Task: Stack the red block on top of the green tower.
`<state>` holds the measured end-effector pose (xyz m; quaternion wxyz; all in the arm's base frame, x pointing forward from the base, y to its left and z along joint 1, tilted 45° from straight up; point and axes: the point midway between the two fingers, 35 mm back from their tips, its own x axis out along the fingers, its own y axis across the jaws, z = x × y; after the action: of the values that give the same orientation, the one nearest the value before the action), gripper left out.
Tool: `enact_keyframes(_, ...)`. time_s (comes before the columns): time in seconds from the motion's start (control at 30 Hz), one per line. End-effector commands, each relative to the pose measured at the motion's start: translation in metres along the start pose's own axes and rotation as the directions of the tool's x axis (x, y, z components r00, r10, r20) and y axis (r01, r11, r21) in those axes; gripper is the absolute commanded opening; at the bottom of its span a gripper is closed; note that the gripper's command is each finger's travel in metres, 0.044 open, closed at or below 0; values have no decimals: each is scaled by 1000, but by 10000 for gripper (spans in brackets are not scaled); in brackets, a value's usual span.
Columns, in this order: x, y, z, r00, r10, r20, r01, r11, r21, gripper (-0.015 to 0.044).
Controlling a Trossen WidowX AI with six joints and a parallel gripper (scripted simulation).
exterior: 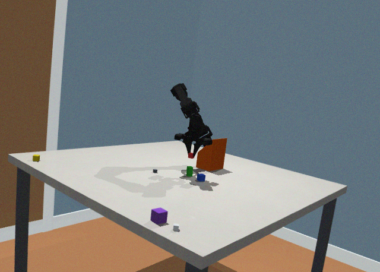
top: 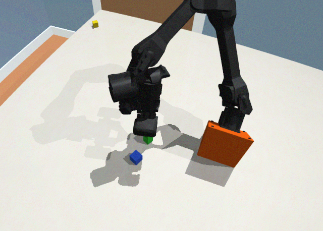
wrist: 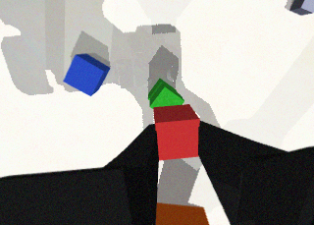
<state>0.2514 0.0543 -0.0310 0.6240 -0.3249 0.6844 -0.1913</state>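
Note:
My gripper (exterior: 190, 154) (wrist: 174, 129) is shut on the red block (exterior: 190, 155) (wrist: 177, 134) and holds it in the air above the green tower (top: 147, 139) (exterior: 189, 171) (wrist: 164, 95). The tower stands upright on the white table (top: 234, 197) (exterior: 260, 195). In the exterior view a clear gap shows between the red block and the tower's top. In the top view the gripper body (top: 145, 126) hides the red block and the tower's upper part. In the wrist view the tower's top shows just beyond the red block's far edge.
A blue cube (top: 136, 157) (exterior: 200, 177) (wrist: 86, 74) lies close beside the tower. The arm's orange base (top: 224, 146) (exterior: 212, 155) stands to the right. A small grey cube (exterior: 155, 170) (wrist: 300, 2), a purple cube (exterior: 158, 215), a white cube (exterior: 176, 227) and a yellow cube (top: 95, 23) (exterior: 36, 157) lie farther off.

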Motion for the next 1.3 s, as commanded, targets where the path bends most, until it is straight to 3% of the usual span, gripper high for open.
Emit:
enact_keyframes(0.0,17,0,-3,1000,-13,-14,13,1000,-12,0)
enact_keyframes(0.43,47,-1,-3,1000,-14,-15,14,1000,-12,0)
enact_keyframes(1.27,48,-1,-3,1000,-14,-15,14,1000,-12,0)
